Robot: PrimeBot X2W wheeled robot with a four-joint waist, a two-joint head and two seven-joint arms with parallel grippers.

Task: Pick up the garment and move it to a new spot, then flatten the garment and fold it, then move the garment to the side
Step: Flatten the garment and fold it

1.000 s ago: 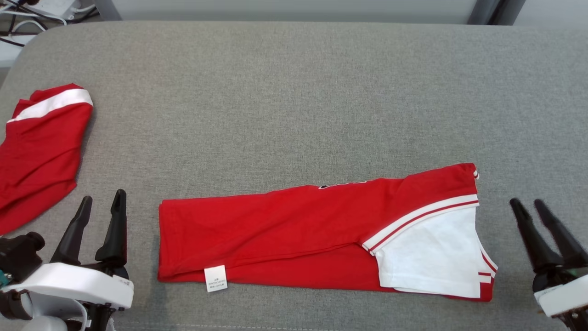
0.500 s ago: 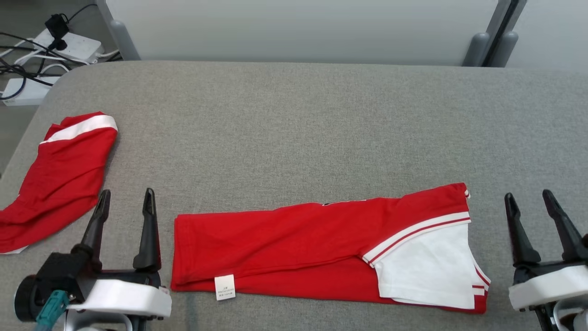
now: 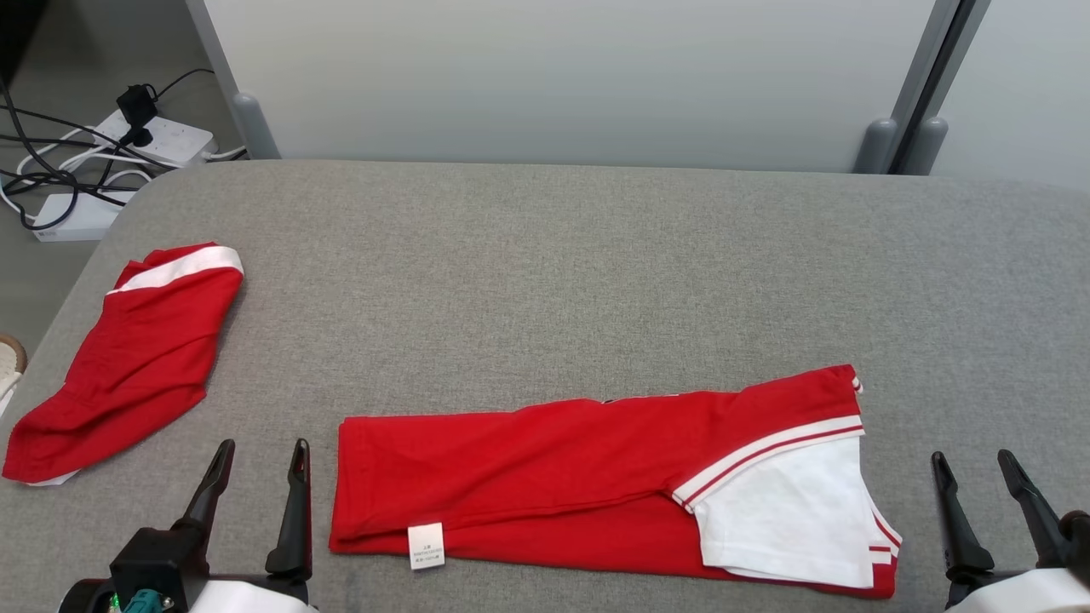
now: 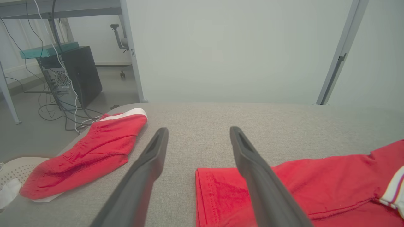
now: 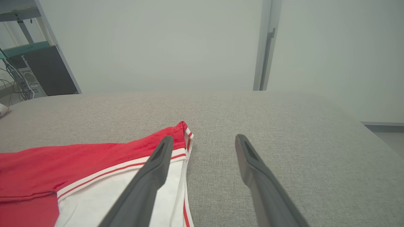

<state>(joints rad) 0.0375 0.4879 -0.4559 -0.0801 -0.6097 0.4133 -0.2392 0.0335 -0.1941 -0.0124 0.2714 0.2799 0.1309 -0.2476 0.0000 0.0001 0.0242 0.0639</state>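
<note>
**A:** Head view first. Where is the garment lying?

**B:** The red shirt (image 3: pixel 553 477) is lying on the grey table (image 3: pixel 545 255), folded lengthwise into a long band, with its white sleeve (image 3: pixel 792 519) and care label (image 3: pixel 426 545) facing up. The left gripper (image 3: pixel 262 444) is hovering just beside the shirt's hem end, and the right gripper (image 3: pixel 971 455) is near its sleeve end. Both are spread wide and carrying nothing. A second red garment (image 3: pixel 128 366) is resting well apart from the shirt, beyond the hem end.

**A:** And the left wrist view?

**B:** It is looking along parted fingers. One is crossing in front of the shirt's hem corner, but I cannot tell whether it is touching.

**A:** Right wrist view?

**B:** Parted fingers again. One is passing over the sleeve's edge, the other over bare table beside the shirt.

**A:** So which step is this?

**B:** I am judging the folding as midway: the lengthwise fold is done and a crosswise one is waiting. The next move is probably calling for pinching both corners of one end, all layers together, and carrying that end over the other without dragging the band askew.
</note>
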